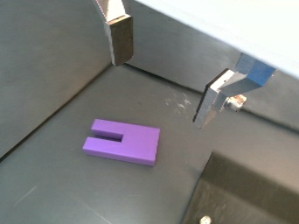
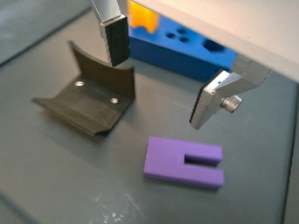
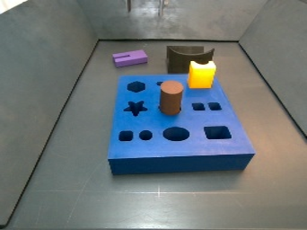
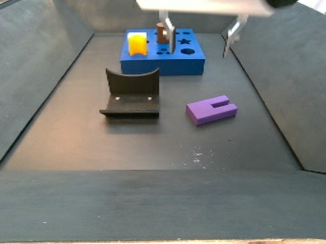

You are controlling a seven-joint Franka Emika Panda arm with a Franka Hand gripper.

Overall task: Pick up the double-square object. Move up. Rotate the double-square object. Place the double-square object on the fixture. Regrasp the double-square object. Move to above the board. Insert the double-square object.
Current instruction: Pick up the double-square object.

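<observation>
This was a lab test rig: a dark walled bin floor [image 4: 152, 157] beneath the open, empty gripper [image 2: 158, 74], holding only a blue board [image 3: 180, 121] of shaped cut-outs, a bracket fixture [image 4: 132, 95] and coloured test pieces below the fingers [image 2: 114, 39].

double-square object [image 4: 213, 110]: purple all over, one plain shade, no markings; same purple in both wrist views [image 1: 121, 143] [image 2: 184, 163]
fixture [image 4: 130, 94]: dark brown-black, with small pale screw dots on its plate in a wrist view [image 2: 91, 94]
board [image 3: 175, 123]: solid blue, its cut-outs showing darker blue
yellow block [image 3: 202, 74]: bright yellow, orange-tinged lower down
brown cylinder [image 3: 171, 98]: reddish brown
claw [image 4: 196, 36]: open above the tabletop; silver plate fingers [image 2: 209, 98] with dark pads
tabletop [image 4: 152, 162]: dark grey, faint pale scuffs
</observation>
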